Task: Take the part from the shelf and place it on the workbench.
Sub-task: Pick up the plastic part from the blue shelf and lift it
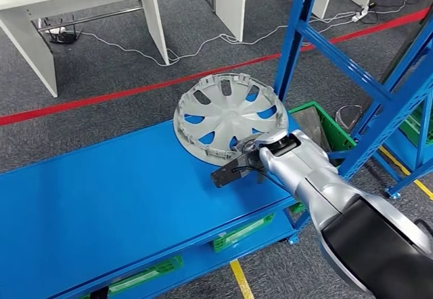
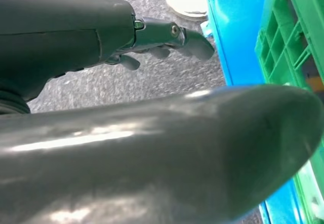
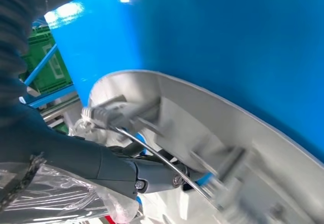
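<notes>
The part is a silver hubcap point(image 1: 227, 113) lying at the right end of the blue workbench point(image 1: 102, 197), its far edge hanging a little past the bench end. My right hand point(image 1: 250, 151) reaches in at the hubcap's near rim. In the right wrist view its dark fingers point(image 3: 153, 176) hook into the hubcap's underside point(image 3: 229, 133) behind the wire ring, gripping it. My left hand point(image 2: 164, 36) hangs over the grey carpet with fingers stretched out and nothing in them.
The blue shelf frame point(image 1: 316, 42) stands just right of the bench end, with a green crate point(image 1: 327, 126) at its foot. Green crates also sit under the bench point(image 1: 240, 235). White tables point(image 1: 51, 1) stand beyond a red floor line point(image 1: 102, 99).
</notes>
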